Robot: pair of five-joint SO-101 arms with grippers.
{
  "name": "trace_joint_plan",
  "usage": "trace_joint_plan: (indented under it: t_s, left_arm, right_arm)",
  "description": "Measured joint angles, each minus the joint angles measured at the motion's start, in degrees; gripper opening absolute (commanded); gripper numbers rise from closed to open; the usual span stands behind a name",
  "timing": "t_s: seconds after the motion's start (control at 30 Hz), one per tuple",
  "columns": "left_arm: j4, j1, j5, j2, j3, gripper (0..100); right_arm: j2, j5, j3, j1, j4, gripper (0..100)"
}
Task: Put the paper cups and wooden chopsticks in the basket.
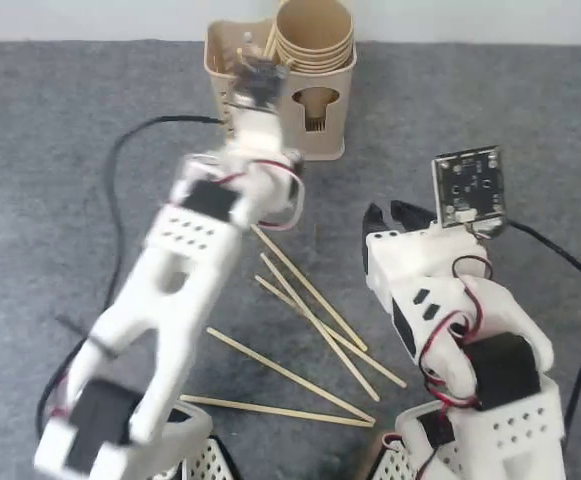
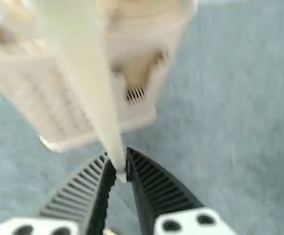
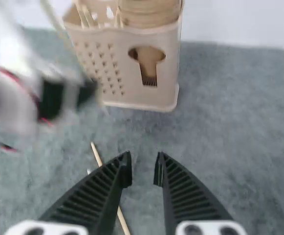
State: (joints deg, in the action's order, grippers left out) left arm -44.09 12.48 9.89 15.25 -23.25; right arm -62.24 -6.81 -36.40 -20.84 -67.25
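At the basket (image 1: 342,125), left end effector (image 2: 121,167) clamping a chopstick (image 2: 83,73), right end effector (image 3: 142,169) narrowly parted

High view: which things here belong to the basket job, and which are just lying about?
Job: basket; paper cups stacked inside it; chopstick clamped in the left jaws; loose chopsticks on the mat.
Lying about: black cable; grey mat.

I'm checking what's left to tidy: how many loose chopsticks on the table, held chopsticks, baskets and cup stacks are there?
Loose chopsticks: 5
Held chopstick: 1
Basket: 1
Cup stack: 1
Total: 8
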Motion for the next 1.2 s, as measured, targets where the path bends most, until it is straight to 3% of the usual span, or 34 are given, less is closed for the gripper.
trace_joint_plan:
  t_s: [0.2, 0.4, 0.67, 1.1, 1.2]
  left_arm:
    - [2.4, -6.7, -3.2, 8.9, 3.1, 1]
    - [4.0, -11.1, -3.3, 5.0, 14.5, 1]
    - [-4.9, -11.3, -3.4, -16.4, 39.4, 1]
    - [-19.5, -11.3, -3.4, -58.9, 91.6, 2]
    - [-23.8, -11.3, -3.4, -66.5, 102.0, 9]
  right_arm:
    - [0.0, 0.0, -7.0, -0.1, 2.6, 9.0]
    - [0.0, 0.0, -16.7, -3.3, 7.4, 9.0]
    - [0.0, 0.0, -24.8, -5.7, 12.7, 9.0]
    - [0.0, 0.0, -26.5, -6.0, 14.1, 9.0]
    - [0.0, 0.0, -26.5, -6.0, 14.1, 9.0]
